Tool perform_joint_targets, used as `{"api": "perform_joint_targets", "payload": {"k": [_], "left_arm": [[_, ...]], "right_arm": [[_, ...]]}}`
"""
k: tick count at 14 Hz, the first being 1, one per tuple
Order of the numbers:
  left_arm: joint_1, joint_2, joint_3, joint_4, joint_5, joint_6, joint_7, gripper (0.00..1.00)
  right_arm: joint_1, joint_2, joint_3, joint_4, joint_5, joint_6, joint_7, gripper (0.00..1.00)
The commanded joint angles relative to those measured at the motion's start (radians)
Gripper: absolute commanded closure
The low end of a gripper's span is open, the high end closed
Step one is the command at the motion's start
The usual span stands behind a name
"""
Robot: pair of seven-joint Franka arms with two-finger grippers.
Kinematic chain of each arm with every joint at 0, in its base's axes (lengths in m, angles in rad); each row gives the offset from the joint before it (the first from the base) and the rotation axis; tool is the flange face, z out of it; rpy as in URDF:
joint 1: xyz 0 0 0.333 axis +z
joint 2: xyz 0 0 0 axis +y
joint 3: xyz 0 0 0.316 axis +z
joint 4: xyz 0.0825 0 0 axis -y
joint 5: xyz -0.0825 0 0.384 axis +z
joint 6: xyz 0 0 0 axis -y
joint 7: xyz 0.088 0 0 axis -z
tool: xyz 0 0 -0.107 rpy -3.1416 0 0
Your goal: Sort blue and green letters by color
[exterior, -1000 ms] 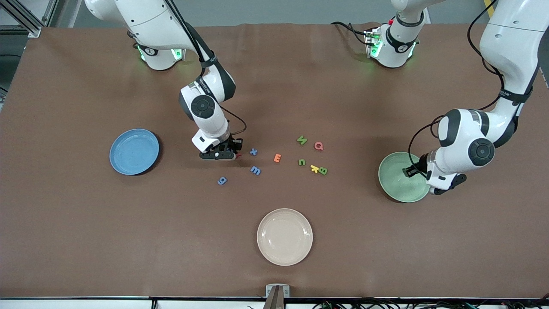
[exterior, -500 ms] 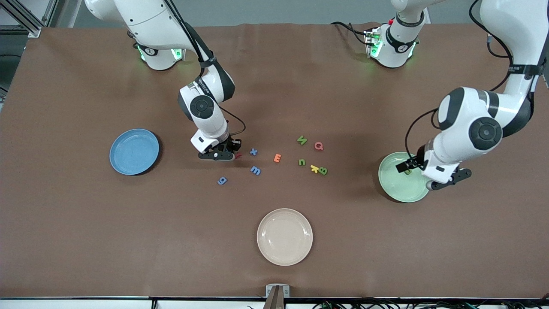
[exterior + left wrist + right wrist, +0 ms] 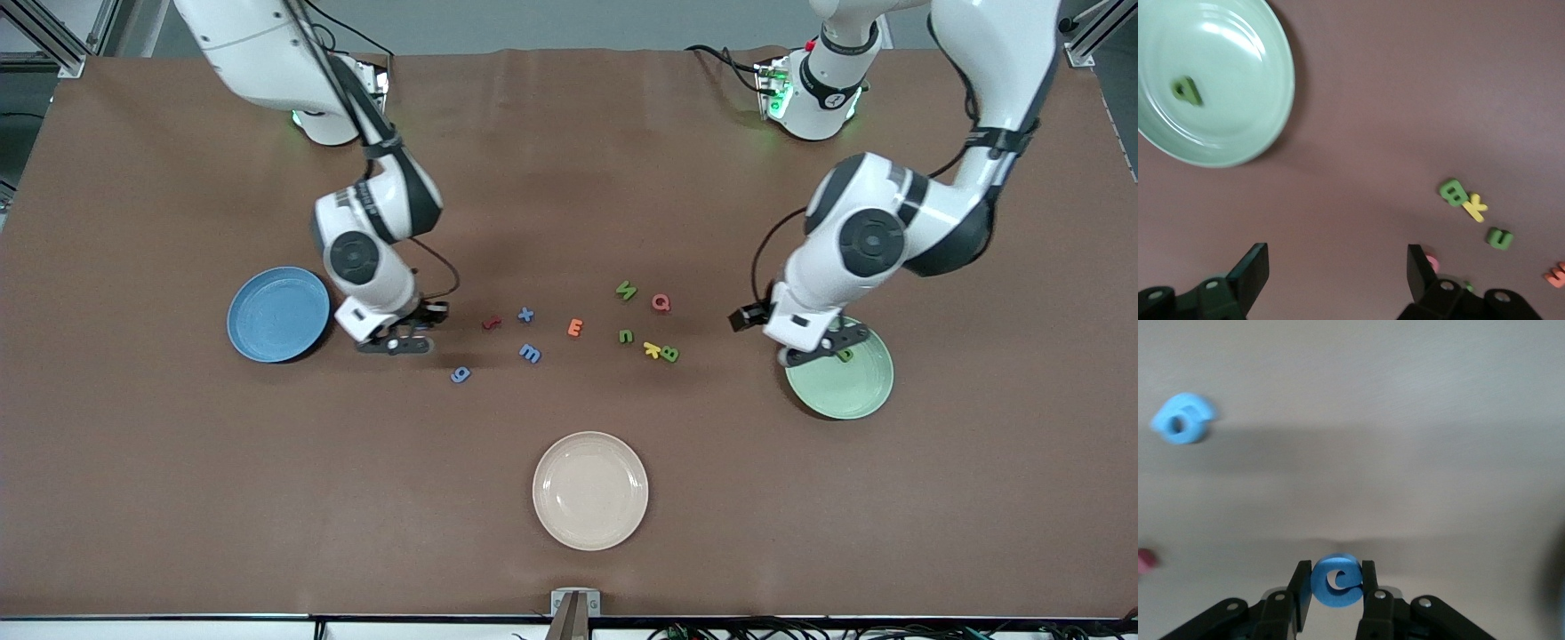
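Green plate [image 3: 861, 393] holds one green letter [image 3: 845, 355]; blue plate [image 3: 277, 314] empty.

The table [image 3: 178, 498] carries 3 plates: one plate [image 3: 277, 314] toward the right arm's end, a second plate [image 3: 840, 373] toward the left arm's end with 1 letter [image 3: 845, 355] in it, and a third plate [image 3: 590, 490] between them, nearest the front camera. The loose letters [image 3: 576, 327] lie on the table between the 2 end plates, farther from the camera than the third plate.
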Motion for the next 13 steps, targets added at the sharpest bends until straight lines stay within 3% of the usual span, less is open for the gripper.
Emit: {"api": "perform_joint_targets", "payload": {"k": [1,5,9,12,13], "left_arm": [[-0.081,0.043,-0.001,-0.018,0.013,0.075,-0.13,0.23],[-0.146,0.123,0.001,-0.017,0.023,0.224,-0.312,0.27],[-0.249,0.281,0.004,0.079,0.304,0.258,-0.332,0.35],[-0.304,0.367,0.005,0.17,0.377,0.258,-0.347,0.39],[-0.319,0.373,0.01,0.175,0.389,0.258,-0.346,0.39]], "right_arm": [[-0.133,-0.115,0.019,-0.026,-0.006,-0.106,-0.185,1.0],[-0.293,-0.158,0.019,-0.073,-0.008,-0.106,-0.454,1.0],[-0.362,-0.167,0.019,-0.125,-0.008,-0.057,-0.55,1.0],[-0.386,-0.159,0.019,-0.142,-0.012,-0.025,-0.559,0.98],[-0.397,-0.158,0.019,-0.142,-0.014,-0.025,-0.562,0.88]]}}
